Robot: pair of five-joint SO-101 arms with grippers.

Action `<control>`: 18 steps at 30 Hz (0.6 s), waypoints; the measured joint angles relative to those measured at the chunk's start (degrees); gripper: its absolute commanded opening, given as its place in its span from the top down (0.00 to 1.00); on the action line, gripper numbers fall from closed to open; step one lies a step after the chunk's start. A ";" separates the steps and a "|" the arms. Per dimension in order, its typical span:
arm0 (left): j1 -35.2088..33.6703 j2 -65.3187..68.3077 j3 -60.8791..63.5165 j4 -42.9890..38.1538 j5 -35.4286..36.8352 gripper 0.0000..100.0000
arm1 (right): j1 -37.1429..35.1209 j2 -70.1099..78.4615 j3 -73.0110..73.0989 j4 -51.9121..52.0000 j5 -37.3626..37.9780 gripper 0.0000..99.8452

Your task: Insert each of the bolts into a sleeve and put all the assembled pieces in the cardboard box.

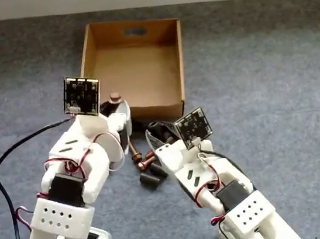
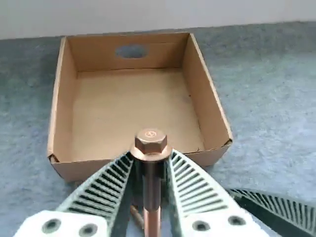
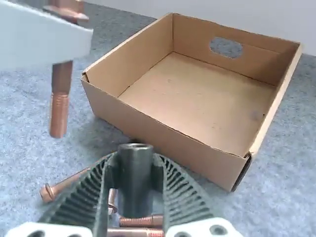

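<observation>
left gripper [image 2: 150,160]: jaws clamped on upright bolt [image 2: 151,144], head just above the fingertips | right gripper [image 3: 134,158]: jaws clamped on upright sleeve [image 3: 134,170], bore upward | cardboard box [image 1: 159,111]: upper centre, high view | loose bolts [image 1: 142,157], spare sleeve [image 1: 151,178]: frame centre, between the arms

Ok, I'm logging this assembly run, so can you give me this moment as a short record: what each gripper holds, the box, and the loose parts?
left gripper: shut on a copper bolt, upright, head up
right gripper: shut on a dark sleeve, upright, open end up
cardboard box: on the carpet beyond both grippers, no pieces inside
loose bolts: lying on the carpet in front of the box
loose sleeve: lying beside them
assembly: held pieces apart, not yet joined
</observation>
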 measured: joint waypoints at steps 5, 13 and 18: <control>0.35 -0.35 0.00 0.00 5.19 0.99 | 0.00 0.00 0.00 4.04 0.00 0.99; 0.53 -17.49 3.87 -0.70 5.80 0.99 | 0.00 -3.52 0.09 5.36 0.00 0.99; 0.35 -30.15 11.43 -4.13 5.89 0.99 | 0.00 -15.38 0.53 9.93 0.00 0.99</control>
